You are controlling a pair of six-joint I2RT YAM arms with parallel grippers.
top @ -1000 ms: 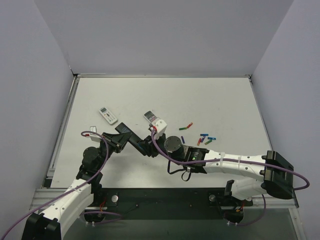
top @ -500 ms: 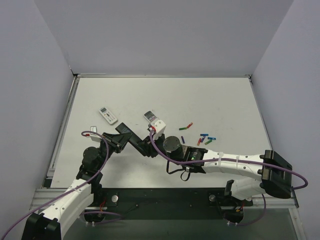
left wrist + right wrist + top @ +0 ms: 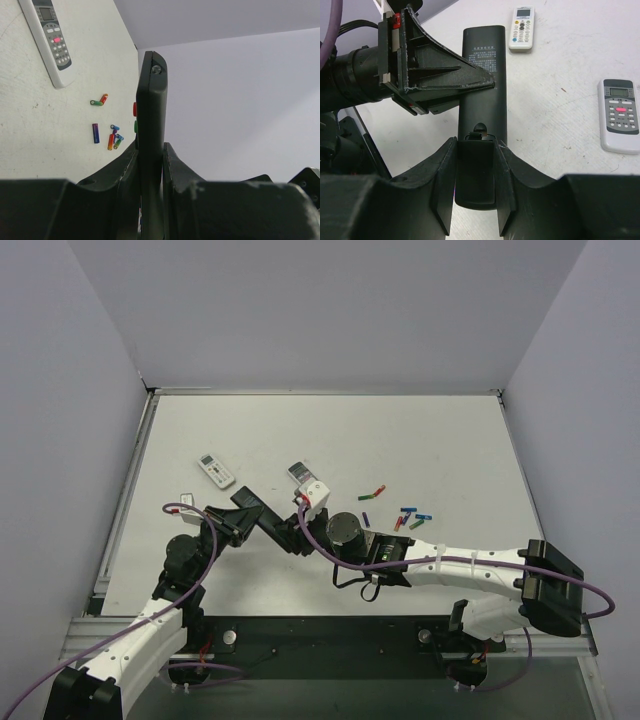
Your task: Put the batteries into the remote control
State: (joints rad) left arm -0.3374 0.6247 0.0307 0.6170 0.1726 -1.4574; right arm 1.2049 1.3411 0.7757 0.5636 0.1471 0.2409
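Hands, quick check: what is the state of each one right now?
Left hand: closed, holding the black remote control.
Right hand: closed on the battery-cover end of the same remote.

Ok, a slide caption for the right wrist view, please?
Left hand and right hand clamp the black remote, its back toward the camera; two white remotes lie nearby.

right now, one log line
left gripper: shut on long slim black remote | right gripper: shut on its end | tiny coloured batteries: loose on white table
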